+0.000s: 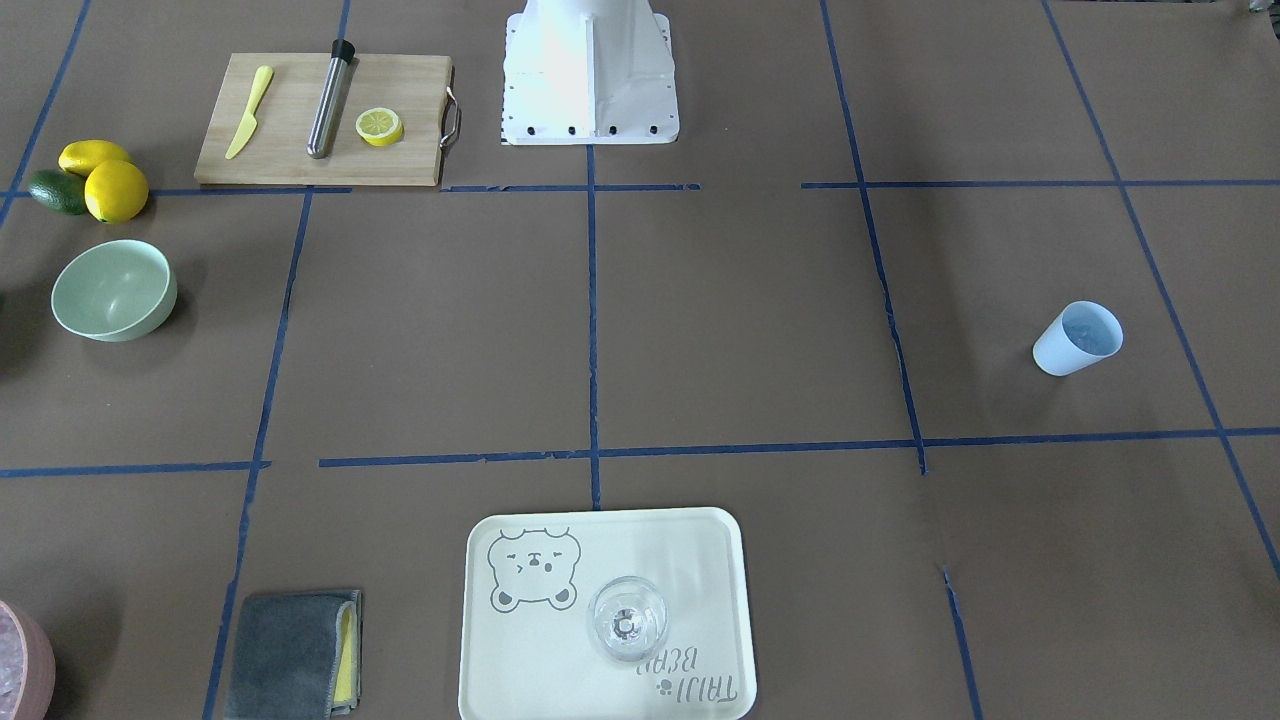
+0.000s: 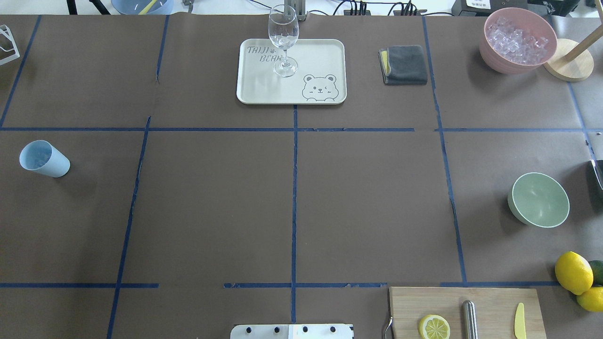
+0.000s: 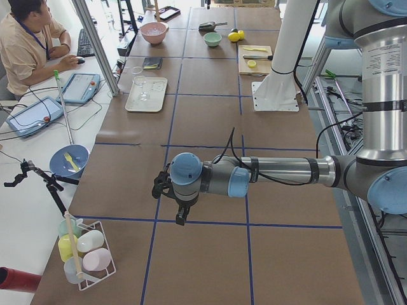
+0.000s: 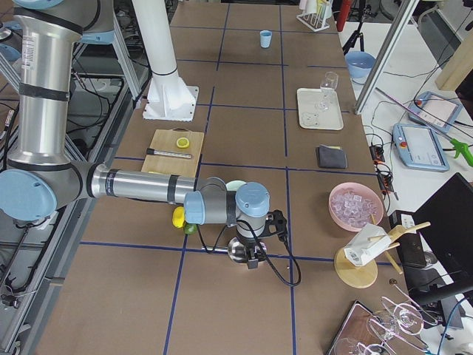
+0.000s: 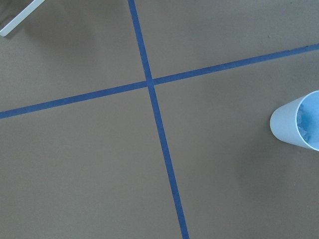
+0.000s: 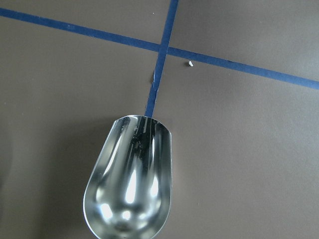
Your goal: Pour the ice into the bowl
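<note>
The left gripper (image 3: 181, 218) is seen only from the side, small and dark, but its claw is spread. The right gripper (image 4: 255, 260) is also seen only from the side, and its claw is spread too. A shiny metal scoop (image 6: 129, 184) is seen just below the right wrist camera, but no fingers are seen on it. The pink bowl (image 2: 494, 59) is cut off at a corner in the front view. The light blue cup (image 2: 44, 159) is cut off at the edge in the left wrist view. Something pale inside it is too blurred to be named.

The ice (image 2: 516, 40) is heaped in the pink bowl, at the far right corner of the table, as small clear, whitish cubes. The bowl (image 2: 538, 200) is round, pale green and plain. It is set on the right side of the table, well apart from the ice and from the cup far on the left.

The table (image 2: 367, 212) is brown and is crossed by blue tape lines (image 2: 294, 188). A glass (image 2: 283, 33) is stood on a pale tray (image 2: 245, 70). A person (image 3: 28, 44) is seated beside the table.
</note>
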Controlling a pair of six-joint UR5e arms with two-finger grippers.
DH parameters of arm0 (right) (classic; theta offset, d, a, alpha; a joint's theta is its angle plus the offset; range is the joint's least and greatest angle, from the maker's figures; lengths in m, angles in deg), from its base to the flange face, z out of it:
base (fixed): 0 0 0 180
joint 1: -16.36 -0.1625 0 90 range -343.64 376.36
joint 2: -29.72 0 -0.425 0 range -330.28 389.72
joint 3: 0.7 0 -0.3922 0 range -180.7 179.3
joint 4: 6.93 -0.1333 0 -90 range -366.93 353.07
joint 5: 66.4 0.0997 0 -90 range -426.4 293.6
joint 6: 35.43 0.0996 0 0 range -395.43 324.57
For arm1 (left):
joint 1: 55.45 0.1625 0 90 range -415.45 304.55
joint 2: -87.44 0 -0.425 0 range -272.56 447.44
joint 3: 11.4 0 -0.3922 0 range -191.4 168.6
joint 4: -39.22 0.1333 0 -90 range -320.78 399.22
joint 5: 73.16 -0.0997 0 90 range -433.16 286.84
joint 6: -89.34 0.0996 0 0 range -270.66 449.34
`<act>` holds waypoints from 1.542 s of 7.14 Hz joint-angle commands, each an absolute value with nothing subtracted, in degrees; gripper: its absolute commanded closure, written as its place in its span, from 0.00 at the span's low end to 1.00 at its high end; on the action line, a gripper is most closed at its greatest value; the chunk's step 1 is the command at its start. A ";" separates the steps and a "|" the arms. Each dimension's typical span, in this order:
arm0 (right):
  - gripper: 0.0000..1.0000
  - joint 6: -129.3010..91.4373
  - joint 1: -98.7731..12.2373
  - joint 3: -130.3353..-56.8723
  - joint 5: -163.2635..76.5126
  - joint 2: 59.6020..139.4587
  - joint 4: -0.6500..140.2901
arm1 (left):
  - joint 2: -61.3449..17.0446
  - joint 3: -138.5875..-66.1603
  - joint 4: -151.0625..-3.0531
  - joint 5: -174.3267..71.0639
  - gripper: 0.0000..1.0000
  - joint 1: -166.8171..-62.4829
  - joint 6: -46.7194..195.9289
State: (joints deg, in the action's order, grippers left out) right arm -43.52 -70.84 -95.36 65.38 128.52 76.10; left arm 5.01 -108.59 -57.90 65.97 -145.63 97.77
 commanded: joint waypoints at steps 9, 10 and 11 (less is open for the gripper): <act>0.00 -43.52 -69.94 -95.88 73.85 129.48 66.20 | 4.74 -108.44 -57.90 66.05 0.00 -145.54 97.68; 0.00 -42.82 -69.94 -98.41 74.05 129.48 66.20 | 4.74 -108.35 -57.90 66.05 0.00 -145.63 97.60; 0.00 -38.20 -69.42 -99.65 74.49 128.78 66.20 | 4.74 -108.43 -57.90 66.05 0.00 -145.63 97.51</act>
